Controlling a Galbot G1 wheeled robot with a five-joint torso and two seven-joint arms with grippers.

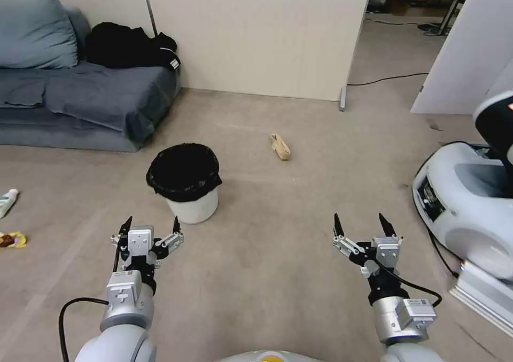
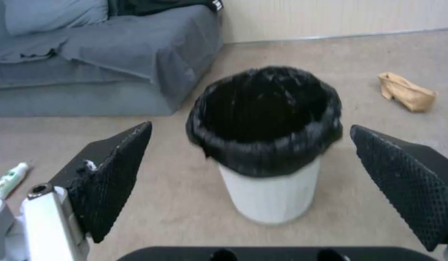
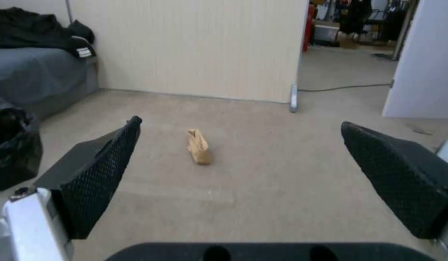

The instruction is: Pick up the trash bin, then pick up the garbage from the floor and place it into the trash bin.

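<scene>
The trash bin, a small white bucket with a black liner over its rim, stands on the carpet just ahead of my left gripper, which is open and empty; the left wrist view shows the trash bin between the spread fingers, a short way off. Garbage lies around: a tan crumpled wrapper beyond the bin, the same wrapper straight ahead in the right wrist view, a small white bottle and a yellow-brown wrapper at far left. My right gripper hangs open over bare carpet.
A grey sofa bed with a cushion and black clothes stands at back left. A beige partition wall closes the back, with a doorway and a floor cable to its right. A white machine sits close on my right.
</scene>
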